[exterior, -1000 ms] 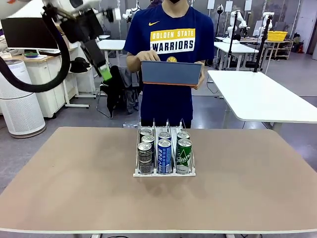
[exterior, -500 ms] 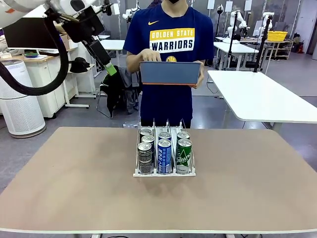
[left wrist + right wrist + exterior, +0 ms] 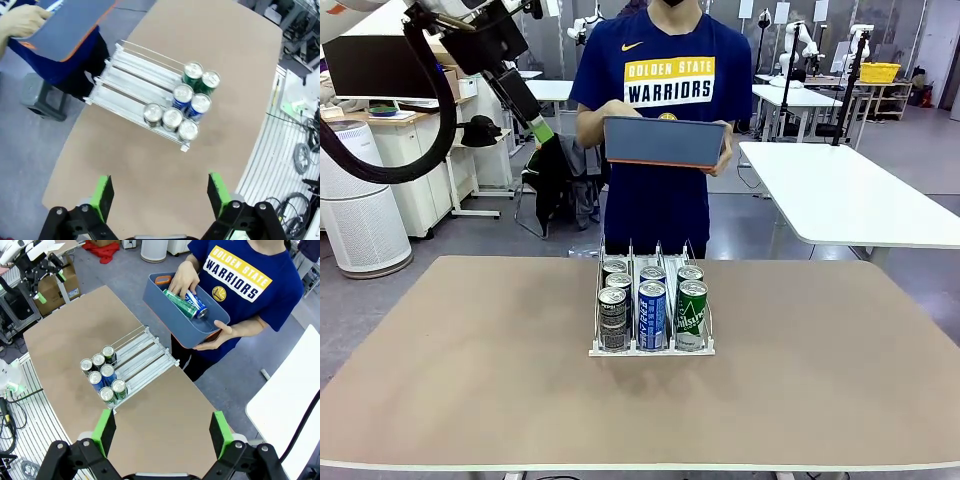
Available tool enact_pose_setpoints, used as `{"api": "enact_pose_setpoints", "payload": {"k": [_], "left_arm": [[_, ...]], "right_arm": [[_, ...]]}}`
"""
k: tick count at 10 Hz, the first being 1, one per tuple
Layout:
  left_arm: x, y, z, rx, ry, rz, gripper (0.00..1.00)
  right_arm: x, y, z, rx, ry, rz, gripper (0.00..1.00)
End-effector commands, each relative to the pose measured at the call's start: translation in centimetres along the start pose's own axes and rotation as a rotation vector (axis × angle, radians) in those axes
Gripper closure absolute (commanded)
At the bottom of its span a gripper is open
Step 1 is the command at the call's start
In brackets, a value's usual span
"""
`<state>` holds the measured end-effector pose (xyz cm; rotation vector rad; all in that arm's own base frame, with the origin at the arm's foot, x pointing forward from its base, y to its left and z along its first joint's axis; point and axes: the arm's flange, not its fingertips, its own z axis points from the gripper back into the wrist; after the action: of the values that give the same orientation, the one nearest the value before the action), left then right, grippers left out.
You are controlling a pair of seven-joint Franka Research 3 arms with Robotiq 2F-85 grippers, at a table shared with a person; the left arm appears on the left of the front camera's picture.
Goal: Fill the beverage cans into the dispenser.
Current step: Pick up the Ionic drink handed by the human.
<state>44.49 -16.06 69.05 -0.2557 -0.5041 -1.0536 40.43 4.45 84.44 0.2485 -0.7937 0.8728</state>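
Tan table point(image 3: 470, 380) in a grey-floored lab, with white tables point(image 3: 850, 200) beyond the dispenser point(image 3: 651, 262).
Seven beverage cans point(image 3: 652, 312) stand packed at the dispenser's robot-side end, across all three lanes. Behind the dispenser, a person point(image 3: 660, 80) holds a blue-grey tub point(image 3: 665, 142) with two loose cans point(image 3: 186, 302) inside. The left gripper point(image 3: 160, 192) and right gripper point(image 3: 162, 432) hang high above the dispenser, jaws spread wide, holding nothing.

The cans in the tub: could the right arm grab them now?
Probably not yet: the person's hand lies on the cans inside the tub, and the open right gripper hangs high above the table.
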Motion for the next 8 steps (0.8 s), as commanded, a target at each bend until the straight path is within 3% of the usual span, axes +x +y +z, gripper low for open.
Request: {"api": "enact_pose_setpoints", "payload": {"k": [1, 8], "left_arm": [[-0.5, 0.7, 0.6, 0.086, -0.036, 0.026, 0.00], [1.2, 0.2, 3.2, 0.169, -0.090, -0.007, 0.00]], "right_arm": [[0.0, 0.1, -0.1, 0.008, 0.001, 0.000, 0.00], [0.0, 0.1, -0.1, 0.008, 0.001, 0.000, 0.00]]}}
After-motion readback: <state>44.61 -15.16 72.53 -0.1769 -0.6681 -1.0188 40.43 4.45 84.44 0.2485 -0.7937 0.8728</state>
